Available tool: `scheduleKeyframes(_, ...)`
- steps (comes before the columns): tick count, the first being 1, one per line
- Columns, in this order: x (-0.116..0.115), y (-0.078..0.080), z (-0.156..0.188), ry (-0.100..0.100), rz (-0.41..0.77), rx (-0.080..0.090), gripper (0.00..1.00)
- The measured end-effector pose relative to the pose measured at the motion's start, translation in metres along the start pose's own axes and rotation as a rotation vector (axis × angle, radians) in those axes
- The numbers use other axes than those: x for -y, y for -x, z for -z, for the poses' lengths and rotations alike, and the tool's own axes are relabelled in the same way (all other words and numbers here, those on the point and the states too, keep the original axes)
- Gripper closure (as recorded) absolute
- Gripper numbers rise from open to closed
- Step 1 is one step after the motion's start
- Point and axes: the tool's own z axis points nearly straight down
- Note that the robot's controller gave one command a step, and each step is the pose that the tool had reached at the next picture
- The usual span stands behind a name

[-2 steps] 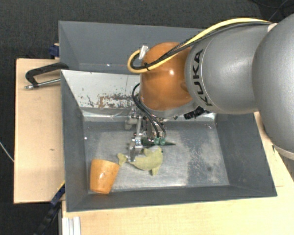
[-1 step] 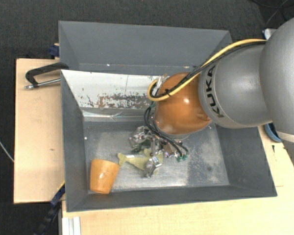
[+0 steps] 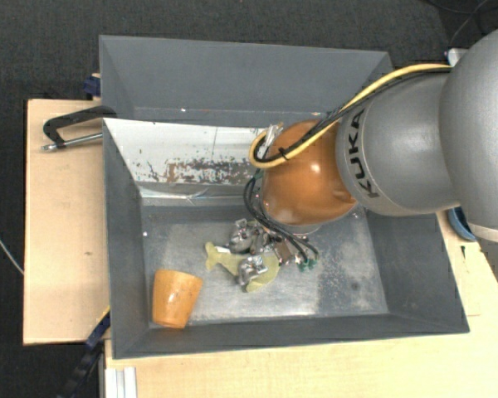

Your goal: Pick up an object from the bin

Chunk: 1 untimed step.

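Observation:
My gripper (image 3: 251, 254) reaches down to the bin floor near its middle, below the orange wrist cover. Its metal fingers (image 3: 244, 239) stand over a pale yellow-green, flat, irregular thing (image 3: 226, 259) that lies on the floor and sticks out to the left and below the fingertips. The fingers seem to touch it, but whether they close on it is hidden by the gripper's own parts. An orange plastic cup (image 3: 174, 298) lies on its side in the front left corner, well apart from the gripper.
The arm and its orange cover hang over the right and back of the bin floor. The bin's walls rise steeply on all sides.

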Motion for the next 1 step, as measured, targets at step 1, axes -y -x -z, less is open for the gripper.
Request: scheduleKeyframes(1,0.0219,-0.0142,0.1371,-0.003,0.142,-0.019,1.00)
